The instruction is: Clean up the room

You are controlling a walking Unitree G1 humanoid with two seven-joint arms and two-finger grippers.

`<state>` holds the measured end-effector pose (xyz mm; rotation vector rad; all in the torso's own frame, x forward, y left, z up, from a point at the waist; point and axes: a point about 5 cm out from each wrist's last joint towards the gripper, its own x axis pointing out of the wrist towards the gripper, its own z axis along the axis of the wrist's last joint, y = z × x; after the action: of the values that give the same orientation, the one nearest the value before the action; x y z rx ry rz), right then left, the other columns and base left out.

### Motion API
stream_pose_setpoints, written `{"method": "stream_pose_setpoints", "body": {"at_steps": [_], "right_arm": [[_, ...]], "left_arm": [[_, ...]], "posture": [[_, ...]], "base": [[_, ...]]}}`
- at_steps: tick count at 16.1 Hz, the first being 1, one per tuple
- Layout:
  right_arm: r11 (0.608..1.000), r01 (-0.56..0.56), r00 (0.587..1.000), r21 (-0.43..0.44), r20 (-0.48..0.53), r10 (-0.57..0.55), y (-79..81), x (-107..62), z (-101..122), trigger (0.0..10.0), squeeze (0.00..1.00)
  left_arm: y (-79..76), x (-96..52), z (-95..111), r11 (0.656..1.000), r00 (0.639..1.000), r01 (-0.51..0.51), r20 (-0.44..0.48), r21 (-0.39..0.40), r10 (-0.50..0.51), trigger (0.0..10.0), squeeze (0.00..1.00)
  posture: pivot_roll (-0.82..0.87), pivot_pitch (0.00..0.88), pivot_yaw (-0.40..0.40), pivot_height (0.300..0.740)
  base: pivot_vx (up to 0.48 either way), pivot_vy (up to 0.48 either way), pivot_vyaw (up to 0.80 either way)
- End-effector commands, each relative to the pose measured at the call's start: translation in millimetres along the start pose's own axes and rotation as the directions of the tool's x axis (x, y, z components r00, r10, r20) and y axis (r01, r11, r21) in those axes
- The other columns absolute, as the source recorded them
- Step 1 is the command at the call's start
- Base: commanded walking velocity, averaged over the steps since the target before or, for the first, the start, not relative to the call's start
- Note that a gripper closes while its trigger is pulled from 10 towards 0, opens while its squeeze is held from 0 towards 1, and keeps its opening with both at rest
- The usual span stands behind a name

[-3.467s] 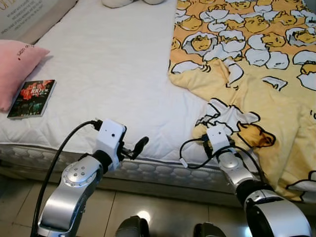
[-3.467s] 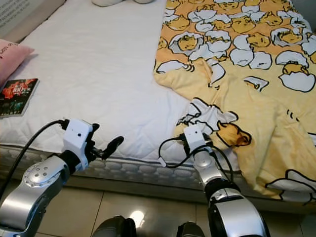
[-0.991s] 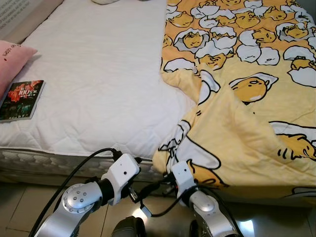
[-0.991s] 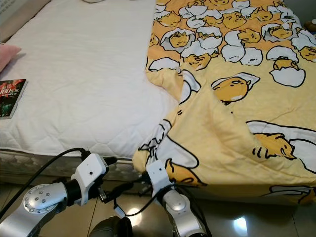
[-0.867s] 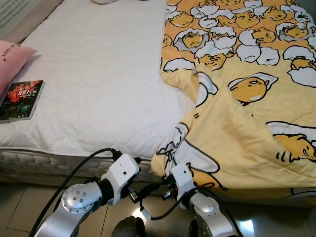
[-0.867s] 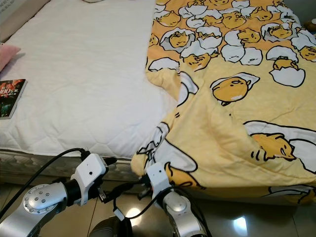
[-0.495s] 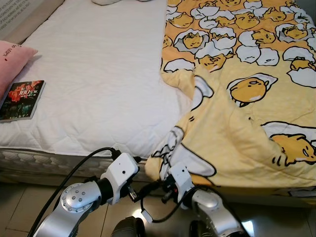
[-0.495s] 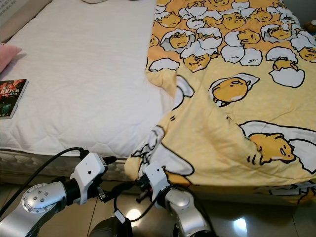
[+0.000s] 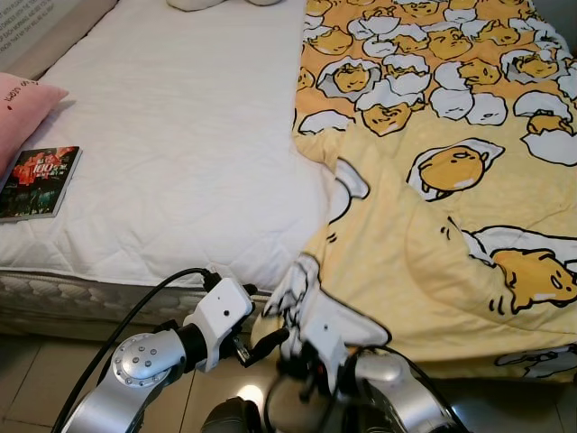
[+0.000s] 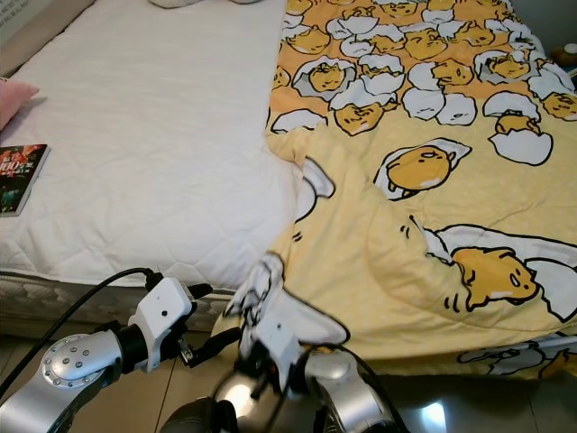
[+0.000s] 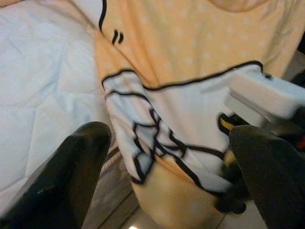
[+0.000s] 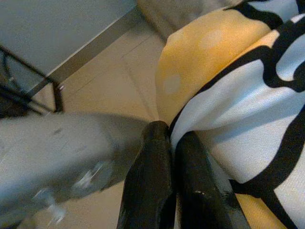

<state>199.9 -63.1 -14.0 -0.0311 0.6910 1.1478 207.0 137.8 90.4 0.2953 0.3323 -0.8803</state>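
Yellow blanket (image 9: 442, 180) printed with cartoon eggs covers the right half of the bed (image 9: 180, 135), running from the far end down to the near edge, where its near-left corner hangs over the side of the mattress toward the tiled floor (image 9: 27, 379). The right claw (image 12: 169, 143) is clenched on that corner — in the right wrist view its two black fingers (image 12: 152, 167) are pressed together with the yellow and white cloth pinched between them. The left claw (image 11: 167, 176) is released; its fingers (image 11: 71, 171) stand wide apart on either side of the hanging corner, not touching it, with the white housing of the right arm just beyond. In the head views the left arm (image 9: 144, 361) reaches in low from the near left, a black cable (image 9: 135, 307) looping over it, and its claw sits just beside the blanket corner at the mattress edge. The left half of the bed is bare white quilted mattress. On its far-left edge lie a book (image 9: 38, 183) with a dark cover and, touching it — a pink pillow (image 9: 20, 113).
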Motion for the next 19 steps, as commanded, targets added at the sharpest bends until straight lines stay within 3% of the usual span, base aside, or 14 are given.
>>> {"method": "stream_pose_setpoints", "body": {"at_steps": [1,4,14,19], "right_arm": [[0.999,-0.052,0.999,-0.006,0.005,0.052,7.8,4.6,3,0.0,0.0],[1.0,0.02,1.0,0.003,-0.021,-0.02,-2.7,2.0,-4,0.0,0.0],[0.995,0.096,0.995,0.024,0.0,-0.096,-14.0,0.8,1,0.0,0.0],[0.995,0.1,0.995,0.03,-0.005,-0.1,-15.5,0.8,-2,0.0,0.0]], "left_arm": [[1.4,-0.3,-3,1.0,1.0,-0.008,-0.011,-0.004,0.008,10.0,0.0],[3.2,0.2,-3,1.0,1.0,-0.014,-0.006,-0.007,0.013,10.0,0.0],[14.4,-0.7,-1,0.999,0.999,-0.045,0.024,-0.009,0.045,10.0,0.0],[13.9,0.6,1,0.999,0.999,-0.037,0.031,-0.01,0.038,10.0,0.0]], "posture": [[0.11,0.121,0.067,0.723],[0.11,0.117,0.066,0.723],[0.11,0.106,0.062,0.723],[0.11,0.109,0.061,0.723]], "base": [[0.0,0.0,0.0],[0.0,0.0,0.0],[0.0,0.0,0.0],[0.0,0.48,0.0]]}}
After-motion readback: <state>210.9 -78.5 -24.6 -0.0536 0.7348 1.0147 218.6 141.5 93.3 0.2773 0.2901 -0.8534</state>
